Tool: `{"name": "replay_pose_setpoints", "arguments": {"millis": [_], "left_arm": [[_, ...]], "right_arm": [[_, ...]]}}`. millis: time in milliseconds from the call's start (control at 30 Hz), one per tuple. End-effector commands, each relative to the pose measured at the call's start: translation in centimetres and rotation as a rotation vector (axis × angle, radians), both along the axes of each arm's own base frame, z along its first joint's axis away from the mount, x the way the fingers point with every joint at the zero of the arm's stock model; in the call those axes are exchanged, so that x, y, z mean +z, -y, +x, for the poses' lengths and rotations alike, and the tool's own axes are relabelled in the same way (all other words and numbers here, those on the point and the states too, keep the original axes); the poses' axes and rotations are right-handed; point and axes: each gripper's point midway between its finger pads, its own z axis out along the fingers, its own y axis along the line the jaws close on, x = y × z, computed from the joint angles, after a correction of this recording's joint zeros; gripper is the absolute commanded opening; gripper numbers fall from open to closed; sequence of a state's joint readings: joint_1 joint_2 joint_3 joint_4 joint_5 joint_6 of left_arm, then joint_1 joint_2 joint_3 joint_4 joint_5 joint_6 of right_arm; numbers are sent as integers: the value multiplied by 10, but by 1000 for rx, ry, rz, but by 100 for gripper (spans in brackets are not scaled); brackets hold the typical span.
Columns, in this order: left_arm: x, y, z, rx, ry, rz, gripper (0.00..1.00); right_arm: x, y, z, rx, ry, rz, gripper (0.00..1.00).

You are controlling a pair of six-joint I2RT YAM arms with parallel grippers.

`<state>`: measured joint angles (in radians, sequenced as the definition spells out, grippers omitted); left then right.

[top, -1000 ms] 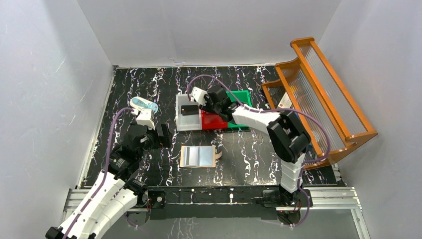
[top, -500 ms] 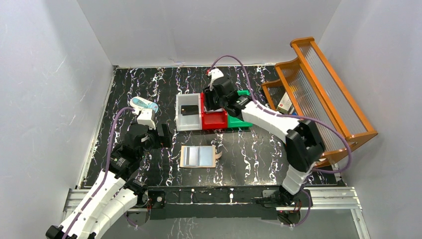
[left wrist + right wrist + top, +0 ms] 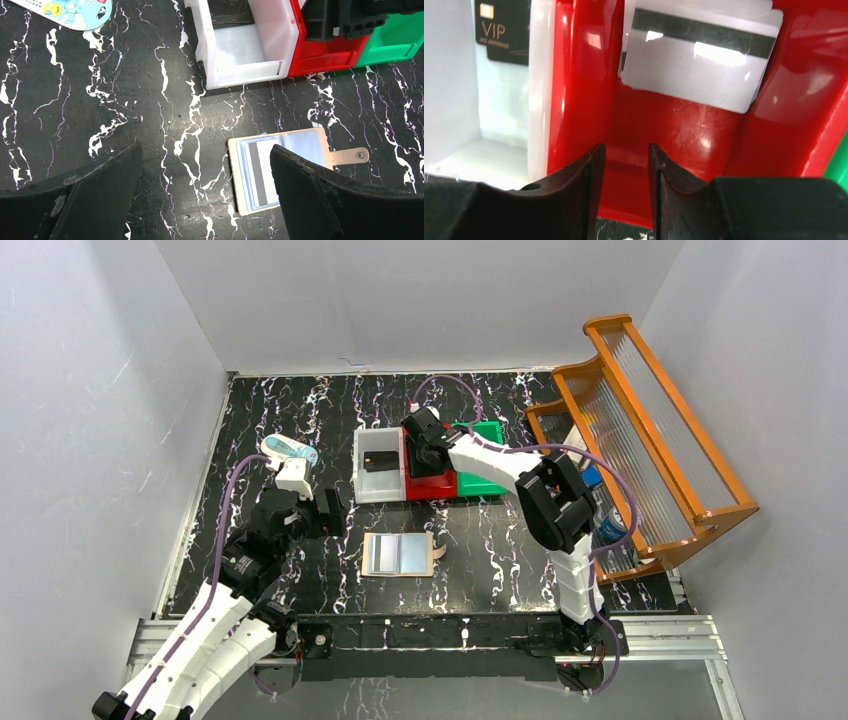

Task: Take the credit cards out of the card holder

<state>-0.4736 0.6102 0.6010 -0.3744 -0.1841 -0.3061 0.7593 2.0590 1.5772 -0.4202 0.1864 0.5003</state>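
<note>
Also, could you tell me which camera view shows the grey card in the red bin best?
The right wrist view: the grey card lies in plain sight inside the red bin, its dark stripe clear. In the top external and left wrist views, the right end effector hides it.

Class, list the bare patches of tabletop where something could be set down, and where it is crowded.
Crowded: white bin, red bin and green bin abut; the left fingers stand beside the card holder. Free: the far strip of tabletop between back wall and those bins; the patch right of the card holder, before the green bin.
</note>
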Motion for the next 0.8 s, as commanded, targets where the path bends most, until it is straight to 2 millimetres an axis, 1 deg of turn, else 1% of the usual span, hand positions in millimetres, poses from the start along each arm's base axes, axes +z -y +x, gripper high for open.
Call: {"name": "replay_pose_setpoints", "arguments": {"millis": [0,200,300,467,767], "left_arm": [[3,0,2,7,16,-5,98],[3,-1,2,7,17,-5,98],[3,-1,2,8,18,-5,98],[3,-1,2,11,19,-4,98],[3,-1,2,10,17,-3,98]], "right_arm": [[5,3,25,-84,58,-41,45],[-8,3,40,-131,75,-85,45],[-12,7,44,-158,79,-107,45],[-4,16,52,-207,142,-120,47],[-1,14,64,-209,217,-103,48]]}}
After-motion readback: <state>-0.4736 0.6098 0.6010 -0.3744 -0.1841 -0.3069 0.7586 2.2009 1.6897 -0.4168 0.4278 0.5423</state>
